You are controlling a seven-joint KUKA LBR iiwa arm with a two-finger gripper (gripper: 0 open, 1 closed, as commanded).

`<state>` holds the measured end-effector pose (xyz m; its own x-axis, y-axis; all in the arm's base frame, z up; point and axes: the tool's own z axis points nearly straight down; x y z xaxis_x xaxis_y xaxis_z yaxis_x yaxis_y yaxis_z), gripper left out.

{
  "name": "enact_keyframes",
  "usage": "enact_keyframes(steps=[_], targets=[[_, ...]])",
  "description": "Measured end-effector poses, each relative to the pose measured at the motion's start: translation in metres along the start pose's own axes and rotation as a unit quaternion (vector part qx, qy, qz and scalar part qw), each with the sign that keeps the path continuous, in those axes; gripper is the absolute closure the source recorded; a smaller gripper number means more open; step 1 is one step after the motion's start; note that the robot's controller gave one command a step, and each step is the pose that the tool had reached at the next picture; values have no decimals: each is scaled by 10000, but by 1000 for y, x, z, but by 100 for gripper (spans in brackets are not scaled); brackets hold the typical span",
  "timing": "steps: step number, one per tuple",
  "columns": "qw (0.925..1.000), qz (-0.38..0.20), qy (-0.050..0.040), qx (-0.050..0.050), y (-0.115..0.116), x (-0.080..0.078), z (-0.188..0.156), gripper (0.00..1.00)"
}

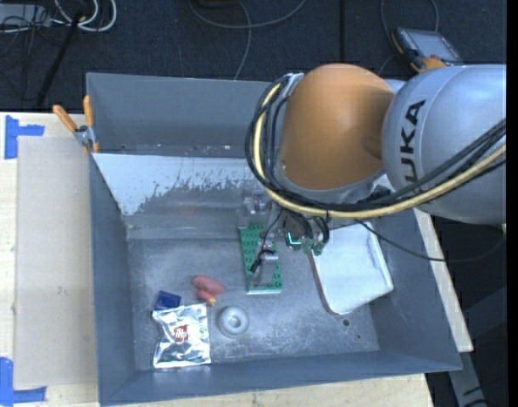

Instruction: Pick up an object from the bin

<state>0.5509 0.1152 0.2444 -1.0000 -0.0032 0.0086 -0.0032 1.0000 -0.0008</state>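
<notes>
My gripper (264,271) hangs below the orange wrist cover, near the middle of the bin floor, with its green boards showing. A white flat pad with a brown edge (353,270) lies just to its right, against the right wall. To the gripper's left rests a small pink piece (208,287). A round clear cap (233,320) sits below and to the left of the gripper. Nothing is seen held in the gripper.
A small blue piece (166,298) and a crinkled silver foil packet with a red mark (182,335) lie at the front left of the bin. The arm and its cables cover the back right part of the bin.
</notes>
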Motion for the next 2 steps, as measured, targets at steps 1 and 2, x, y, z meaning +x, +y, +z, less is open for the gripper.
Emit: enact_keyframes(steps=[1, 2], targets=[[9974, -721, 0, 5, 55, 27, 178, 0], [9976, -691, -38, -2, 53, 24, 173, 100]])
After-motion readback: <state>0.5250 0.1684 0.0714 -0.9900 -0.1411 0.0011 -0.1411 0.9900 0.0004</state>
